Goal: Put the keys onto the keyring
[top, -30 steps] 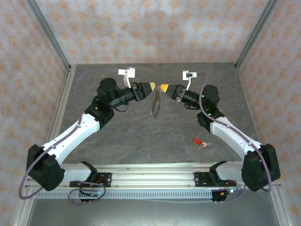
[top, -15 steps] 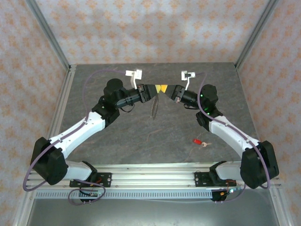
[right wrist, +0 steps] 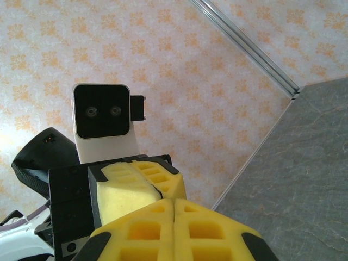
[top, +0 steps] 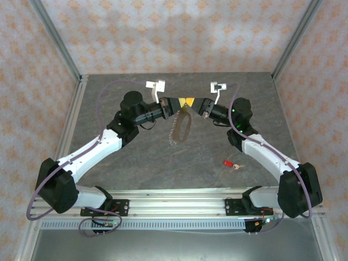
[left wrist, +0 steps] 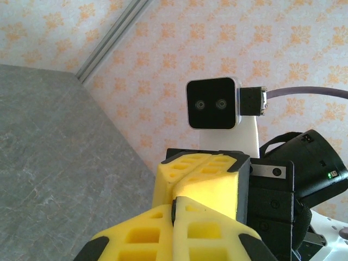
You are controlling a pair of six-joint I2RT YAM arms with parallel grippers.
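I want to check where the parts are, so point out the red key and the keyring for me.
red key (top: 227,162): top external view, on its red plastic head.
keyring (top: 174,140): top external view, on the lower end of the hanging chain loop.

I am driving what looks to me like a robot laboratory cell: two arms (top: 92,149) bolted on a metal rail (top: 174,205) at a grey table (top: 136,157), enclosed by aluminium posts (top: 54,41) and patterned panels (top: 179,32), with loose cables (top: 100,103).
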